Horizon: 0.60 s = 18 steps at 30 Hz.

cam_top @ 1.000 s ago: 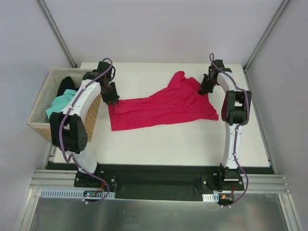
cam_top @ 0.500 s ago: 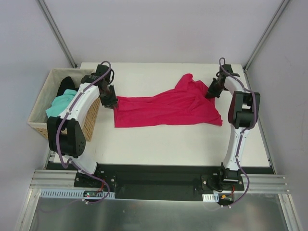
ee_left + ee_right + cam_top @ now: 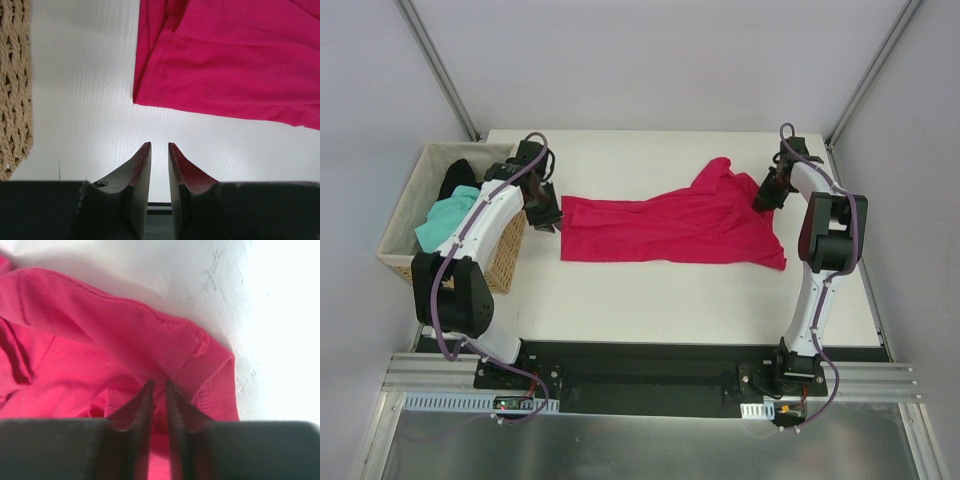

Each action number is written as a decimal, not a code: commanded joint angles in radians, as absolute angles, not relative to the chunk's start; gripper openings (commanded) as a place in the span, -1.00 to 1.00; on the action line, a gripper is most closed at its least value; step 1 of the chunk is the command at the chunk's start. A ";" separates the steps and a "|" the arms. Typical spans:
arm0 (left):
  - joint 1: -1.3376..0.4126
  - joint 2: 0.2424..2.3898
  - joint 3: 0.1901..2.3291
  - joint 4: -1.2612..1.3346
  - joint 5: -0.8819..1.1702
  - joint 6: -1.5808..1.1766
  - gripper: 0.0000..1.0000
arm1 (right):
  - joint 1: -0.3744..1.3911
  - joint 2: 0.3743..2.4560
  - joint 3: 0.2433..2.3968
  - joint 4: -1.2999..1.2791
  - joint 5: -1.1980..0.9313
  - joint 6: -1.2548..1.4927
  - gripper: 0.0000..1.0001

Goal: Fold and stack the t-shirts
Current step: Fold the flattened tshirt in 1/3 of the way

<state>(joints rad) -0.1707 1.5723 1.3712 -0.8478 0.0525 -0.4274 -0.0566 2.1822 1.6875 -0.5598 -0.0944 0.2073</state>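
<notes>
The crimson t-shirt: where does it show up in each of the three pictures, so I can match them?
Top external: crimson t-shirt stretched across the middle of the white table.
Left wrist: upper right, one corner and edge only.
Right wrist: fills the left and centre.
Shared landmark: the white table, bare beside the cloth in every view.

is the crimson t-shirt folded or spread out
Partly folded: the crimson cloth t-shirt lies stretched across the white table, bunched only at its right end.
</notes>
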 commanded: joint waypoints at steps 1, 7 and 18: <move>-0.175 1.523 1.338 -0.845 0.049 -0.442 -0.59 | -0.066 2.118 1.795 -0.598 -0.045 0.160 -0.46; -0.175 1.531 1.289 -0.809 0.066 -0.426 -0.45 | -0.066 2.044 1.864 -0.634 -0.029 0.127 -0.22; -0.176 1.640 1.243 -0.713 0.100 -0.388 -0.50 | -0.063 1.744 1.476 -0.535 -0.006 0.173 -0.47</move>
<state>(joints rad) -0.1707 1.6009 1.2602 -0.7567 0.0753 -0.4107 -0.0578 1.8339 1.5959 -0.5571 -0.0311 0.1524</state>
